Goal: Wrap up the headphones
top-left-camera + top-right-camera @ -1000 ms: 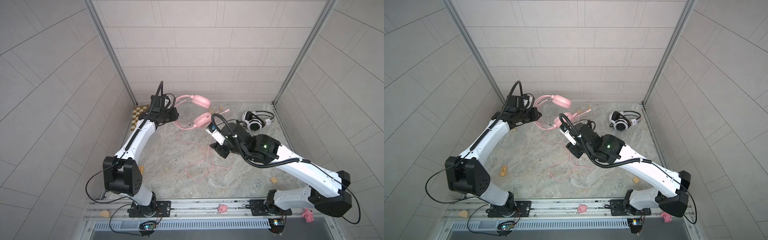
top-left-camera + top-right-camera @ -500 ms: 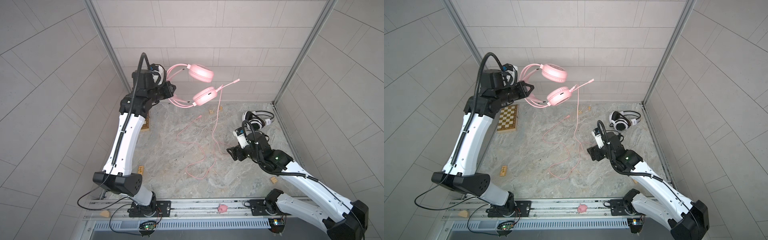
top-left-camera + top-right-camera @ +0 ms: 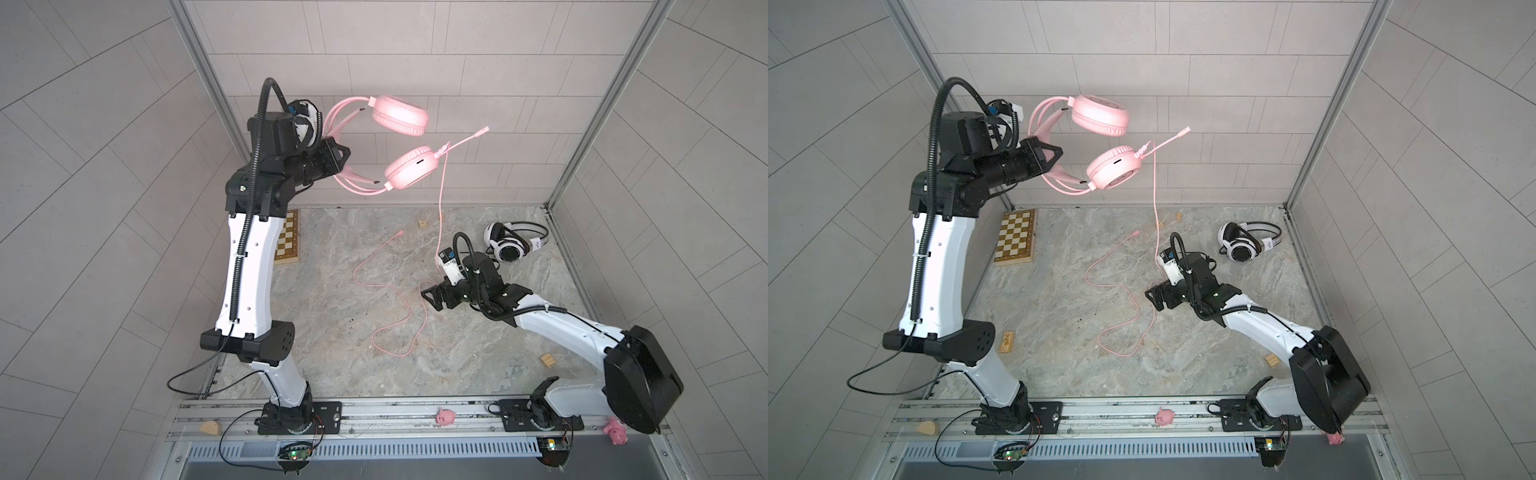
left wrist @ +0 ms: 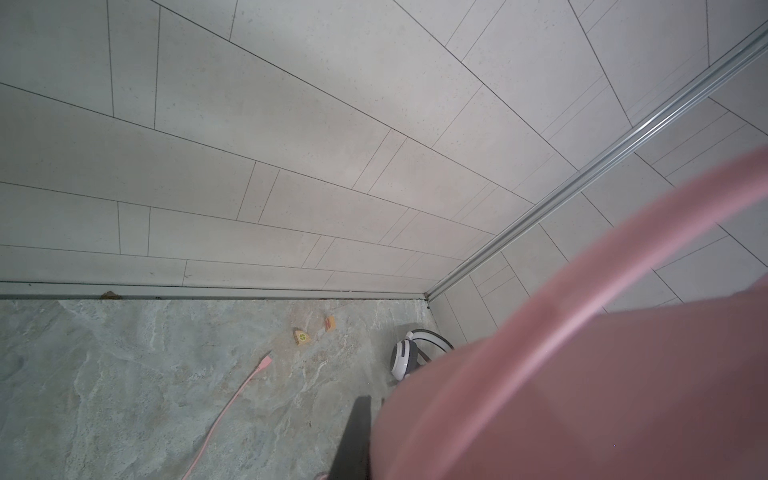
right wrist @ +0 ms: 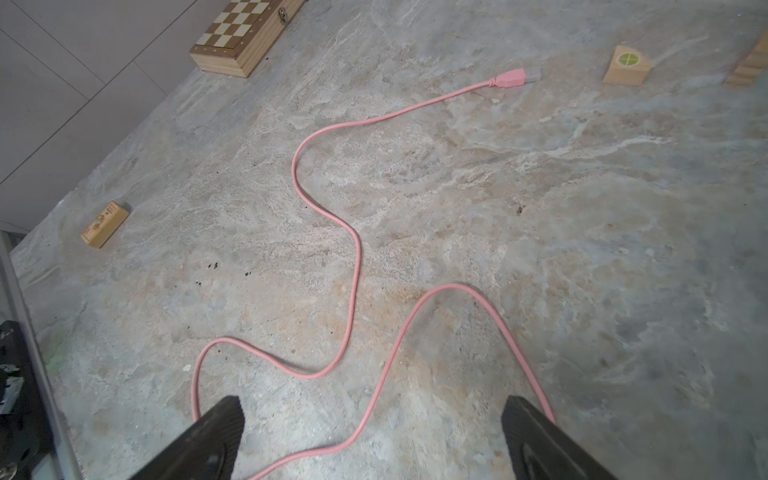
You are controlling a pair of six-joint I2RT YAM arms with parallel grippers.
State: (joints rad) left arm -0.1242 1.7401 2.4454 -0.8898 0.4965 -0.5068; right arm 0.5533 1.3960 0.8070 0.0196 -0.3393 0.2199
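wooden chessboard box (image 3: 1015, 239) lies shut at the far left of the marble table (image 3: 332, 353), close to the wall. above it the left gripper (image 3: 340, 154) is raised high over the table, its jaws pinched tight on the headband of the pink headphones (image 3: 401, 116). in both top views the two ear cups hang in the air to the right of it, with the boom mic (image 3: 473, 137) pointing up and right. in the left wrist view the pink band fills the near corner as a blur. from the lower cup the pink cable (image 3: 439, 224) drops straight down past the right arm's wrist, then wanders in loose loops across the middle of the stone. its plug (image 3: 400, 235) lies free towards the back. the right gripper (image 5: 374, 436) sits low over the table beside those loops, jaws spread wide and holding nothing. in the right wrist view a stretch of cable runs between the two fingers (image 5: 212, 436), not pinched by either. further right, the white headphones (image 3: 509, 249) with black pads rest on the table in the far right corner, well apart from both grippers.
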